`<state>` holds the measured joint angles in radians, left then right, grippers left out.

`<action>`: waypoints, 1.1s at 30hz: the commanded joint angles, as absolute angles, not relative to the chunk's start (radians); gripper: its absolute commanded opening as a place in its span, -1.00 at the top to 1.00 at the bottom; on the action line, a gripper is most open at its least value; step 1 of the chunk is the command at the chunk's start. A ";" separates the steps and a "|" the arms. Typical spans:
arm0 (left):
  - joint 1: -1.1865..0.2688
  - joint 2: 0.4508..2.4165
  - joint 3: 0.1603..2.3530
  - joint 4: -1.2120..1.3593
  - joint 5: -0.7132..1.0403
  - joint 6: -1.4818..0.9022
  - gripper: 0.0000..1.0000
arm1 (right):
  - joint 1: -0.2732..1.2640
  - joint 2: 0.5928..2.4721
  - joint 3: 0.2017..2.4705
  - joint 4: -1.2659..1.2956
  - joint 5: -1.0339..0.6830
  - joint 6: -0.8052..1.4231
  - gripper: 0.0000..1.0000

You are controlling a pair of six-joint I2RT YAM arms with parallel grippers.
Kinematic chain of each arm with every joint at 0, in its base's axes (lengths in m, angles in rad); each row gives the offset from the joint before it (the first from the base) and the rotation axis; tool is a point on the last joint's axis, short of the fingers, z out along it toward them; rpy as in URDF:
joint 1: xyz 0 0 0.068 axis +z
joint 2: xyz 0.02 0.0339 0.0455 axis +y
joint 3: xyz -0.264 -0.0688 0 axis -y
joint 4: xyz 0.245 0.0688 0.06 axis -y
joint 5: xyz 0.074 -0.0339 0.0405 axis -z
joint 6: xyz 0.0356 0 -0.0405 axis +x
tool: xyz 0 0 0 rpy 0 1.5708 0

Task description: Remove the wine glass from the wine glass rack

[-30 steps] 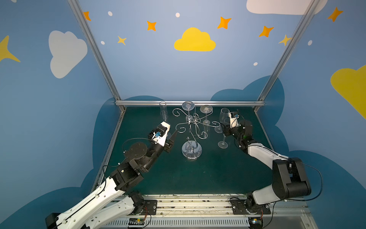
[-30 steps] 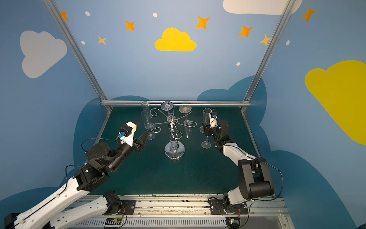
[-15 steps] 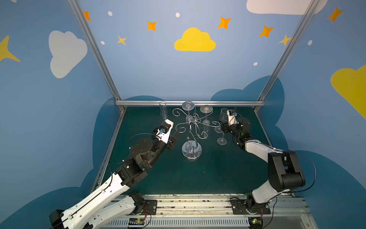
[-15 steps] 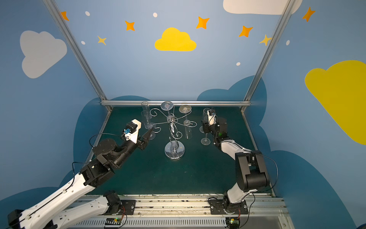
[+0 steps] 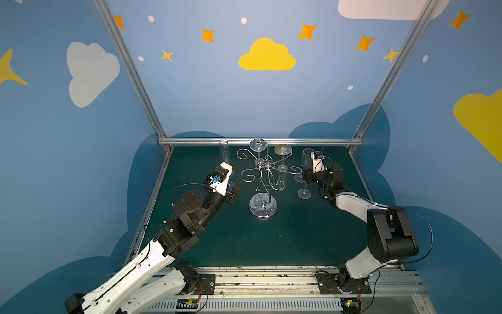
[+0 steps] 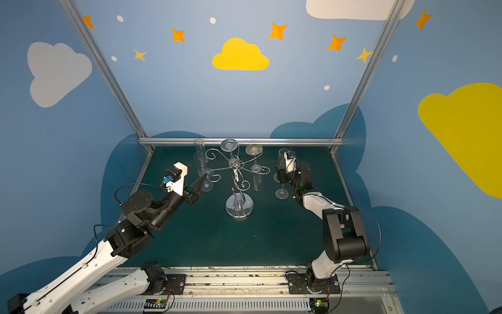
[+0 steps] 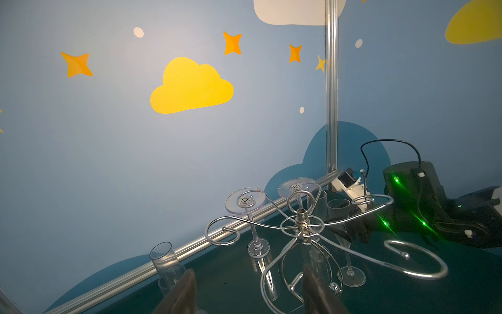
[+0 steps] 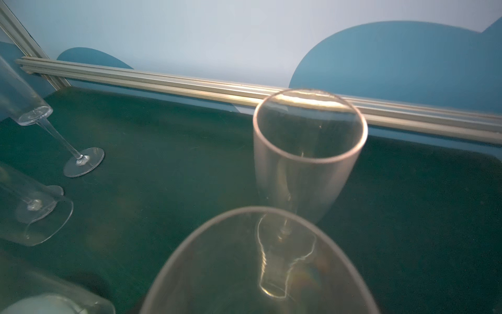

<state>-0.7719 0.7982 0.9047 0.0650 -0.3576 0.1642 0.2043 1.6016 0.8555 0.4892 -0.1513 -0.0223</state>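
two clear wine glasses (image 5: pixel 258 145) hang upside down on the far arms of the silver wire wine glass rack (image 5: pixel 267 165). left pincer (image 5: pixel 235 187) is spread beside its left arm. for the right pincer (image 5: pixel 308 176), right of the rack, i cannot tell.

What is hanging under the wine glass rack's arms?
One upside-down glass and a second glass hang from the far arms of the rack. Other arms look bare. Wire partly covers their bowls.
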 commanded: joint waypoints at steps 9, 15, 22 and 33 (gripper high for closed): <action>-0.759 0.767 0.902 0.070 -0.329 0.144 -0.27 | 0.202 1.499 0.815 0.408 -0.148 -0.013 -0.54; -0.752 0.743 0.899 0.062 -0.318 0.123 -0.29 | 0.202 1.456 0.798 0.382 -0.156 -0.004 -0.57; -0.726 0.739 0.933 0.008 -0.265 0.102 -0.32 | 0.202 1.392 0.788 0.331 -0.156 -0.016 -0.61; -0.706 0.747 0.973 -0.042 -0.208 0.068 -0.35 | 0.201 1.326 0.779 0.285 -0.150 -0.030 -0.63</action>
<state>-0.7158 0.7471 0.9192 -0.0181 -0.2352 0.0841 0.2043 1.3682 0.7918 0.3138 -0.1547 -0.0212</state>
